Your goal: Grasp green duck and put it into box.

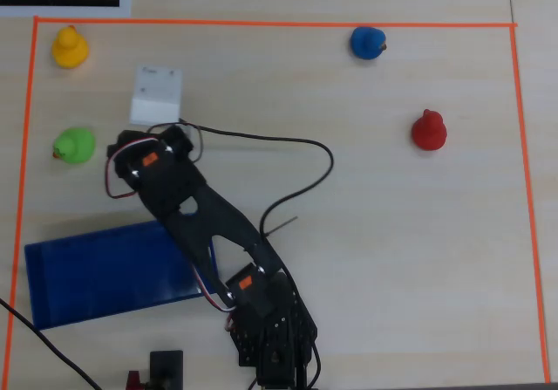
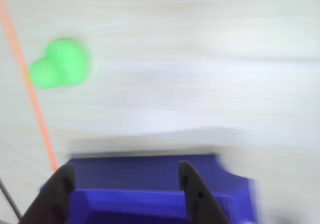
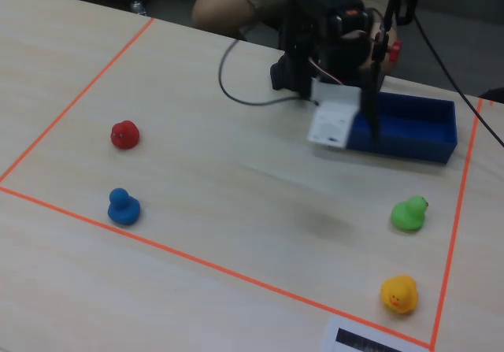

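Observation:
The green duck (image 1: 74, 146) stands on the table near the left orange tape line. It also shows in the wrist view (image 2: 60, 63), blurred at upper left, and in the fixed view (image 3: 409, 213). The blue box (image 1: 109, 272) lies below it in the overhead view. My gripper (image 2: 125, 179) is open and empty, its two dark fingers (image 2: 192, 191) spread above the bare table between the box and the white block. In the fixed view the gripper (image 3: 372, 127) hangs over the bare table in front of the box, well short of the duck.
A yellow duck (image 1: 70, 47), a blue duck (image 1: 367, 43) and a red duck (image 1: 429, 130) stand inside the orange tape border (image 1: 261, 23). The arm (image 1: 209, 215) reaches from its base (image 1: 270, 338) towards the left, with a white block (image 1: 157, 95) at its head.

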